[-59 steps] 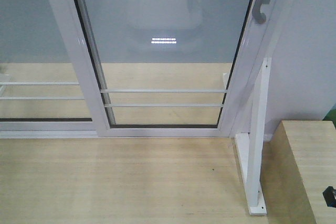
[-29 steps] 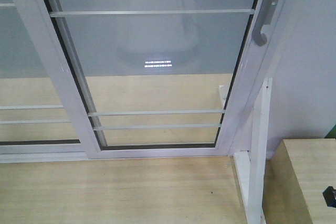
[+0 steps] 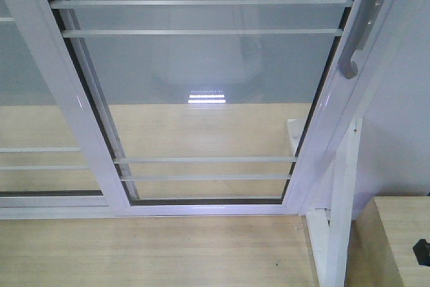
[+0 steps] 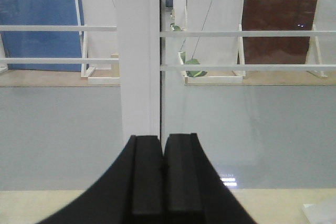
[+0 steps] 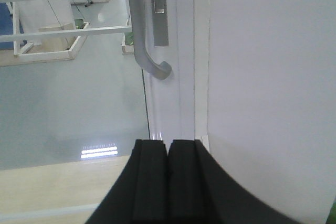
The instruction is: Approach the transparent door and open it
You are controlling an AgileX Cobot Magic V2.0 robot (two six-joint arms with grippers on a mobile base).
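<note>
Door (image 3: 208,72), clear glass, white-framed

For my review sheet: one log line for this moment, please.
transparent door: shut | handle: untouched | left pincer: shut, empty | right pincer: shut, empty, apart from handle

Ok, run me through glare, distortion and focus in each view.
Front view: a striped light reflection glares on the transparent door, and its uprights splay outward, likely from lens tilt. Left wrist view: the left hand is a dark, featureless shape, and a small glint sits low to the right. Right wrist view: similar striped glare lies beside the right hand, and the handle is sharp.
</note>
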